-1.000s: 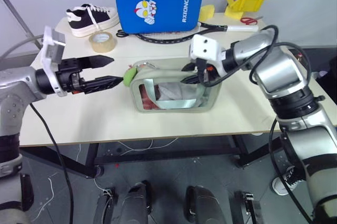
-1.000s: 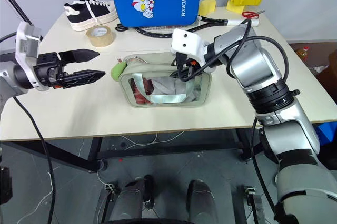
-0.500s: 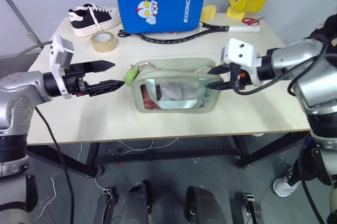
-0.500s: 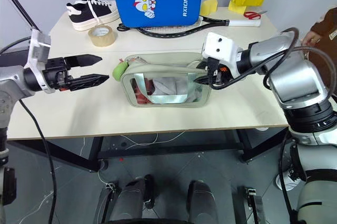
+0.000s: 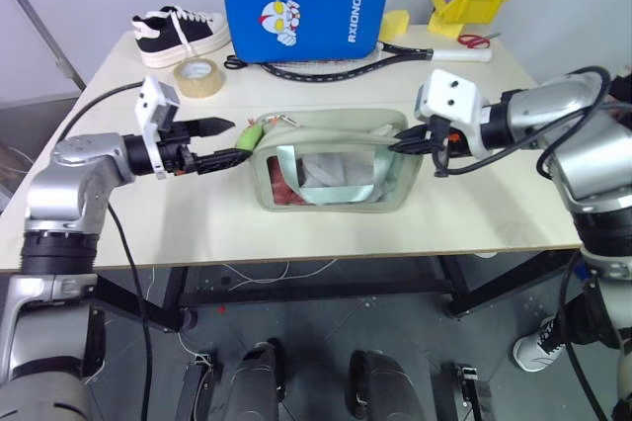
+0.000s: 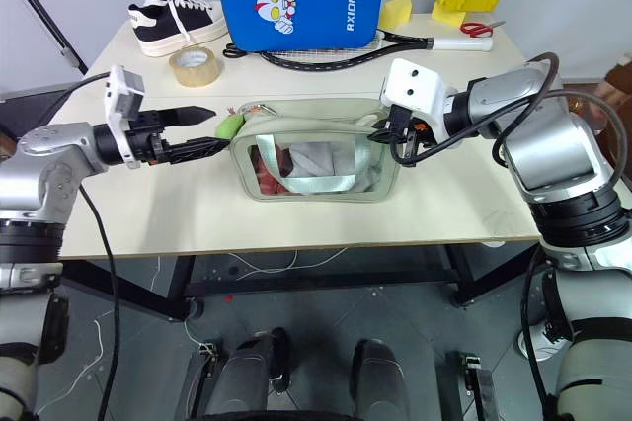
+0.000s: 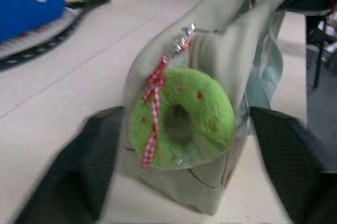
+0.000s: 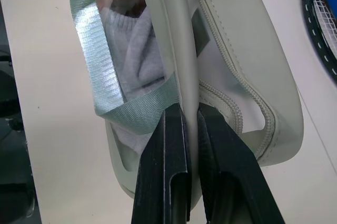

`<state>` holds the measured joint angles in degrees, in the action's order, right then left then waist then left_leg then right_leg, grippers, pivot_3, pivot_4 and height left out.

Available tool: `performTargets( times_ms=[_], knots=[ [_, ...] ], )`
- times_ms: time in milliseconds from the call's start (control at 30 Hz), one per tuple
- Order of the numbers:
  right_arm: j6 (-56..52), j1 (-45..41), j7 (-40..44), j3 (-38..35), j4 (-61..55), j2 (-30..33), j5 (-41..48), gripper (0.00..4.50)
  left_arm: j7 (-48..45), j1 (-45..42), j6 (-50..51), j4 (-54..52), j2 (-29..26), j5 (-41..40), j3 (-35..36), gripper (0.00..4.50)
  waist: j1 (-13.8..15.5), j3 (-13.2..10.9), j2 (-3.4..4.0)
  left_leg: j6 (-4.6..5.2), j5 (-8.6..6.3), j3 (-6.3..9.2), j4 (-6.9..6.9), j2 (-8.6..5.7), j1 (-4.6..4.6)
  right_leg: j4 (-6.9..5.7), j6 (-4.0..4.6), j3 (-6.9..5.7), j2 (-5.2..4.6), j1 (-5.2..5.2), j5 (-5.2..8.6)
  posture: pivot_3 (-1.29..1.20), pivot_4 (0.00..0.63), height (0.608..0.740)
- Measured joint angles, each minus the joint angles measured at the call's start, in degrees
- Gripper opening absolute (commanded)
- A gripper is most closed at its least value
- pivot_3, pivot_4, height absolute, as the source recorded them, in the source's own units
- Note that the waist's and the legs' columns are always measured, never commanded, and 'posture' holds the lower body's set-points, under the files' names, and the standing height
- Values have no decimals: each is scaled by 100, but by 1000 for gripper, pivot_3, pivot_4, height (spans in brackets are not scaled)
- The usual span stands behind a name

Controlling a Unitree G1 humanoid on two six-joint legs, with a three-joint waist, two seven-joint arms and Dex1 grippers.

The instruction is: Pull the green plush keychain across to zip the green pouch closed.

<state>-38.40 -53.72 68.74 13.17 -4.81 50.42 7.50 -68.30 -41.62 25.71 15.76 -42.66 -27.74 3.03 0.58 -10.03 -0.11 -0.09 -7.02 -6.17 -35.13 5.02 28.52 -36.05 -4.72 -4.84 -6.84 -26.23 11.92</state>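
While the pouch waits unzipped: each arm works one end of it.

Head views, green pouch [image 5: 331, 166]: pale sage rectangle with a clear front window, near the middle of the table [image 5: 148, 233]; soft sides, a mint strap and folded cloth show through the plastic.
Head views, green plush keychain [image 5: 250, 134]: fuzzy, at the pouch's left end, top corner.
Head views, left gripper [image 5: 225, 141]: points at that end, jaws parted, upper finger about level with the plush's top, lower one just below it; nothing held yet.
Head views, right gripper [image 5: 400, 140]: clamped on the right end's top edge, likely as an anchor so the pouch will not slide when the zip is pulled.
Head views, background: blue padded case [image 5: 301, 11], shoe [image 5: 181, 34], tape roll [image 5: 197, 76], well behind.

Left wrist view, plush: ring-shaped, with a dimple in the middle, red-checked ribbon, hanging from a metal pull; one black finger [image 7: 73, 169] on each side, neither touching.

Right wrist view, fingers [image 8: 171, 176]: pinched on the pouch's smooth rim, beside the open zipper teeth [image 8: 239, 95].
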Motion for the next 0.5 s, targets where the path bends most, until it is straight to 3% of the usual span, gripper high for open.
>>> performTargets(
  times_ms=[167, 500],
  knots=[
    [-14, 0, -45, 0, 0, 5, 10, 0, -146, -42, -33, 106, 24, 34, -1, 30, 5, 0, 0, 0, 1, 2, -3, 0, 0, -7, 0, 0, 1, -2, 0, 0, 150, 723],
    [-108, 55, -144, -31, -46, 16, 70, 0, -109, -620, 615, -140, 70, -463, 322, 8, 14, -1, -2, 0, 1, 4, -8, 0, 1, -6, 0, 0, 0, 4, 0, 0, 150, 723]
  ],
)
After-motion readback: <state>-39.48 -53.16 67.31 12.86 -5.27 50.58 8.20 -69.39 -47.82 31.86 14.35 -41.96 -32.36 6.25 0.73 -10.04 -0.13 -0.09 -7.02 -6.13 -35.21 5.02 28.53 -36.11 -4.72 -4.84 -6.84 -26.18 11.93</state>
